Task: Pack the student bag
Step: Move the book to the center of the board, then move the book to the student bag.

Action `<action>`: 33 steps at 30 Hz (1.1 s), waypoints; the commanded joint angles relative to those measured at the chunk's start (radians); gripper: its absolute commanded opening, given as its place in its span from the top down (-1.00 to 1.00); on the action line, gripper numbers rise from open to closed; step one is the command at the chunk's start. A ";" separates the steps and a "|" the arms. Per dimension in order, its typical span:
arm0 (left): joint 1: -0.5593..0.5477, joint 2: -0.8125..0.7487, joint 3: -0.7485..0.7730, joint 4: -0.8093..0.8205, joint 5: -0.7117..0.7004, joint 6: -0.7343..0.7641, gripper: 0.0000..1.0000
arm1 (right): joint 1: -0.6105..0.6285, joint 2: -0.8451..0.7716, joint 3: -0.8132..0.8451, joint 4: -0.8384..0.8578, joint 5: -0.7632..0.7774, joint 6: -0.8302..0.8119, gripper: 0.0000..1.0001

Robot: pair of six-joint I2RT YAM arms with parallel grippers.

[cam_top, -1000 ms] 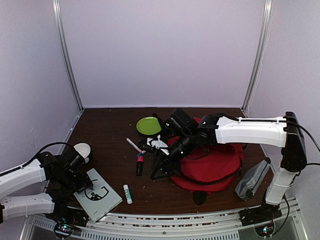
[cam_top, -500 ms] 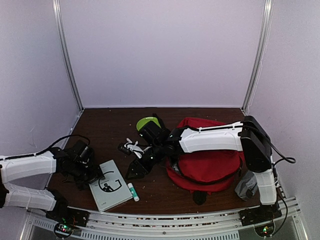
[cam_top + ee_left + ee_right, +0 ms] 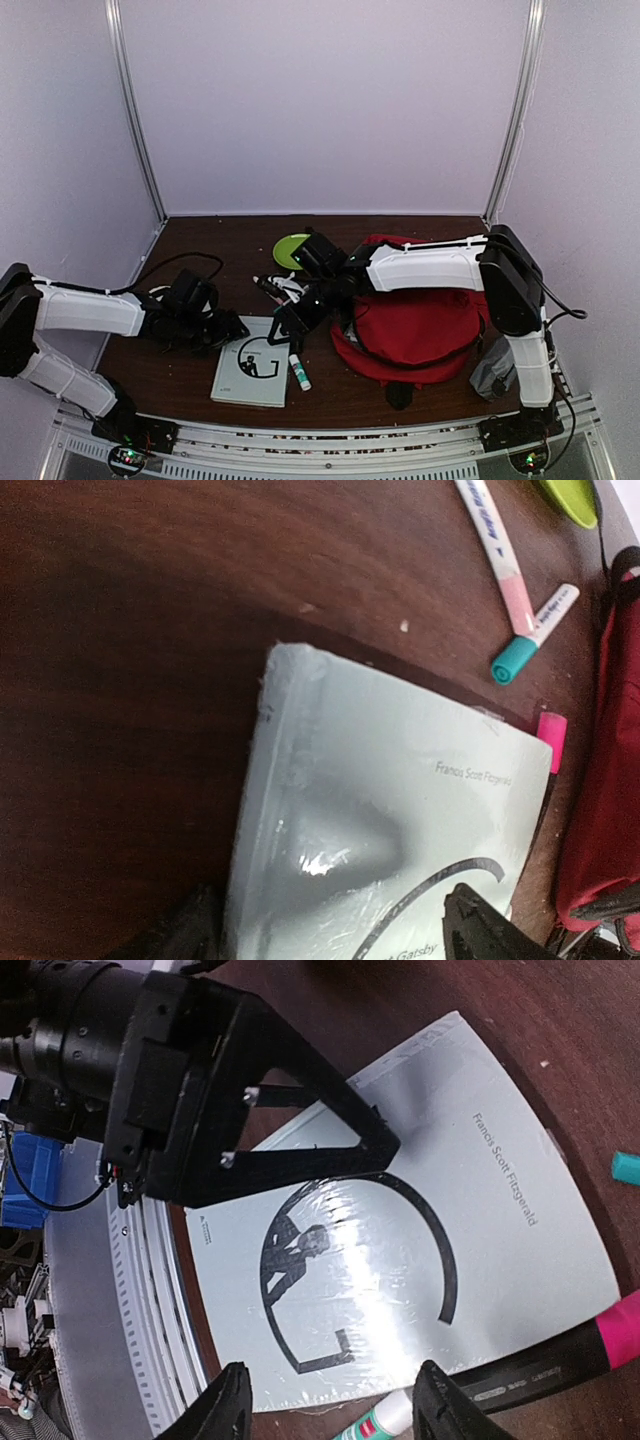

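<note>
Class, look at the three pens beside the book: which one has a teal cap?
The short white pen, lying between the long pink-ended pen and the pink-capped pen. Only its cap is teal.

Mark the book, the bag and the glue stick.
book (image 3: 252, 366), top view, middle of the cover
bag (image 3: 425, 330), top view, red front panel
glue stick (image 3: 298, 371), top view, white barrel

top external: high, from behind, whole table (image 3: 210, 250) | wrists: close, looking down | shared: book (image 3: 500, 1250)
</note>
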 commanded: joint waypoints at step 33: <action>-0.102 -0.050 -0.119 -0.001 0.195 0.027 -0.65 | 0.005 -0.079 -0.223 -0.006 0.020 0.267 -0.25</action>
